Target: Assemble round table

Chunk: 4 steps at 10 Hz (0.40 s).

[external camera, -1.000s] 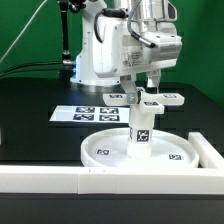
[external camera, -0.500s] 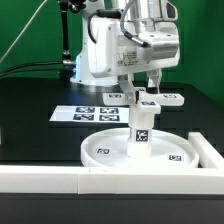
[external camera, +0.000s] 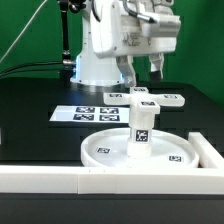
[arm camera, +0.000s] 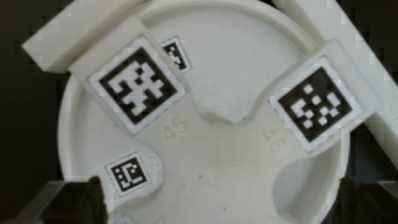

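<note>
The large round rimmed disc [external camera: 100, 152] lies on the black table near the front wall. The short post [external camera: 141, 125] stands upright in its middle. The flat cross-shaped piece [external camera: 155, 98] sits on top of the post. My gripper [external camera: 143, 72] hangs open and empty a little above the cross piece, touching nothing. In the wrist view I look straight down on the cross piece [arm camera: 134, 85], with tags on its arms, and on the disc [arm camera: 222, 185] below it. The dark fingertips [arm camera: 68, 200] stand wide apart on either side of my gripper [arm camera: 222, 205].
The marker board [external camera: 95, 112] lies flat behind the disc. The long white border wall [external camera: 100, 180] runs along the front and turns back at the exterior view's right [external camera: 212, 150]. The arm's white base [external camera: 95, 60] stands at the back.
My gripper has risen straight up from the cross-shaped piece, which stays on the post. The disc and post have not moved.
</note>
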Tool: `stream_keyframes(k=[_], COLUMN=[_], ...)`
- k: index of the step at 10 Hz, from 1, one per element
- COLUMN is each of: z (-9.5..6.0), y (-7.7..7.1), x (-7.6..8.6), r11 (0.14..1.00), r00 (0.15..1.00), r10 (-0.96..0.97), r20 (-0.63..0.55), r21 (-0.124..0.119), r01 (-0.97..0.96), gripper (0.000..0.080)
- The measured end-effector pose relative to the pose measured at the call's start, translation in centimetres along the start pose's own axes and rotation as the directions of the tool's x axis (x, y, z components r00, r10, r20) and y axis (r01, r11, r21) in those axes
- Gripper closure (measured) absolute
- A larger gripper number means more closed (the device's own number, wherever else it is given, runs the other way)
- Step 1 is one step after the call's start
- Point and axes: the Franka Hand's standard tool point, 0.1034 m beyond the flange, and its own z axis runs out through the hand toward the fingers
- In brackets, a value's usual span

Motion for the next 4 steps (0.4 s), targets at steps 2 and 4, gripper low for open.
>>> stream_keyframes(k=[2,4], z=[-0.98,-0.70], y=[0.26,0.31], x=[-1.20,-0.99], r11=[1.000,1.000], r00=[1.000,1.000], r10=[-0.005,-0.014], r20=[0.022,0.016], r21=[0.003,0.001], r01=[0.005,0.014], gripper=[0.0151,0.0151])
